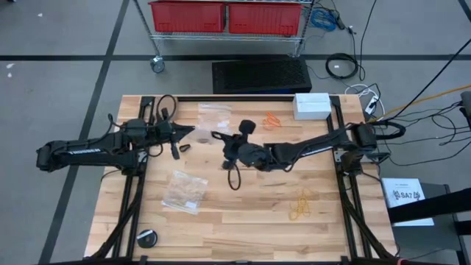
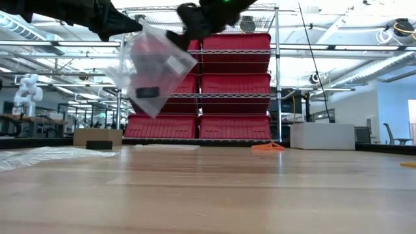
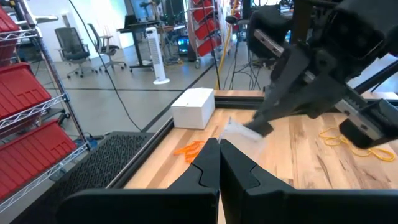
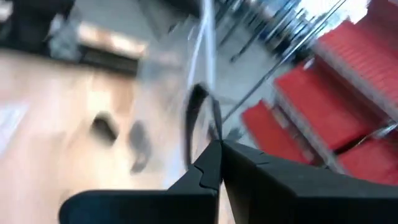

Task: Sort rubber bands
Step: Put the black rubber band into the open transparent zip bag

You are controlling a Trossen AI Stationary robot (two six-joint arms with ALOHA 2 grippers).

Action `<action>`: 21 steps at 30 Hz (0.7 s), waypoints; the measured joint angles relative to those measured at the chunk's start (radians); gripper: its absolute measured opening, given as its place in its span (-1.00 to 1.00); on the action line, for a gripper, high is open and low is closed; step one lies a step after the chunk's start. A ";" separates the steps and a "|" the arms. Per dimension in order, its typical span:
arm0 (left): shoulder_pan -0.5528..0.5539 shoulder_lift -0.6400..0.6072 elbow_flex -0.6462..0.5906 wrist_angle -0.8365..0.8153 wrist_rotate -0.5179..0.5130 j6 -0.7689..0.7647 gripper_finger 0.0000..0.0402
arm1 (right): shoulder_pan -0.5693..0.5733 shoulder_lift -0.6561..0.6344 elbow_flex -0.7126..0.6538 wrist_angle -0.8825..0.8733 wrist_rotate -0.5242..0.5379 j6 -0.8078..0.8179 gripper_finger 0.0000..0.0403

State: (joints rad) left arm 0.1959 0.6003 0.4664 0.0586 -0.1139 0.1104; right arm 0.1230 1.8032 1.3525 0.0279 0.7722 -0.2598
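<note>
The left gripper (image 1: 193,132) is pinched shut on a clear bag (image 2: 153,68) held up over the table (image 1: 250,213), and the right gripper on a black rubber band. Orange rubber bands (image 1: 271,121) and yellow rubber bands (image 1: 300,207) lie on the wood.

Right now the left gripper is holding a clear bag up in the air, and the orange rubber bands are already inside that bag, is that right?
Partly. The left gripper is shut on the clear bag, lifted off the table. But the orange rubber bands are not in it: the high view shows them lying on the table near the white box.
</note>
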 joint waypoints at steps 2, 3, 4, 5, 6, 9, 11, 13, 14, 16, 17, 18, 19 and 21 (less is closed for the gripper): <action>0.000 0.000 0.000 0.000 0.000 0.000 -1.00 | 0.002 -0.025 0.000 -0.184 -0.066 0.133 -1.00; 0.000 0.000 0.000 0.000 0.000 0.000 -1.00 | 0.003 -0.033 0.000 -0.276 -0.105 0.203 -1.00; 0.000 0.000 0.000 0.000 0.000 0.000 -1.00 | 0.003 -0.036 0.000 -0.365 -0.134 0.263 -1.00; 0.000 0.000 0.000 0.001 0.000 0.000 -1.00 | 0.003 -0.036 0.000 -0.441 -0.161 0.308 -1.00; 0.000 0.000 0.000 0.001 0.000 0.000 -1.00 | 0.003 -0.036 0.000 -0.520 -0.197 0.350 -1.00; 0.000 0.000 0.000 0.003 0.000 0.000 -1.00 | 0.003 -0.016 -0.018 -0.639 -0.304 0.446 -1.00; 0.000 0.000 0.000 0.004 0.000 0.000 -1.00 | 0.002 0.000 -0.049 -0.648 -0.379 0.473 -1.00; 0.000 0.000 0.000 0.004 0.000 0.000 -1.00 | 0.000 0.015 -0.084 -0.599 -0.443 0.483 -1.00; 0.000 0.000 0.000 0.004 0.000 0.000 -1.00 | -0.002 0.020 -0.106 -0.566 -0.467 0.484 -1.00; 0.000 0.000 0.000 0.004 0.000 0.000 -1.00 | -0.008 0.029 -0.151 -0.500 -0.508 0.491 -1.00; 0.000 0.000 0.000 0.003 0.000 0.000 -1.00 | -0.013 0.031 -0.178 -0.470 -0.526 0.494 -1.00; 0.000 0.000 0.000 0.003 0.000 0.000 -1.00 | -0.020 0.031 -0.201 -0.436 -0.538 0.498 -1.00; 0.000 0.000 0.000 0.003 0.000 0.000 -1.00 | -0.026 0.031 -0.221 -0.404 -0.544 0.504 -1.00; 0.000 0.000 0.000 0.002 0.000 0.000 -1.00 | -0.034 0.031 -0.249 -0.386 -0.543 0.510 -1.00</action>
State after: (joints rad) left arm 0.1963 0.6003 0.4664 0.0610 -0.1139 0.1108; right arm 0.0888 1.8339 1.1033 -0.3583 0.2289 0.2501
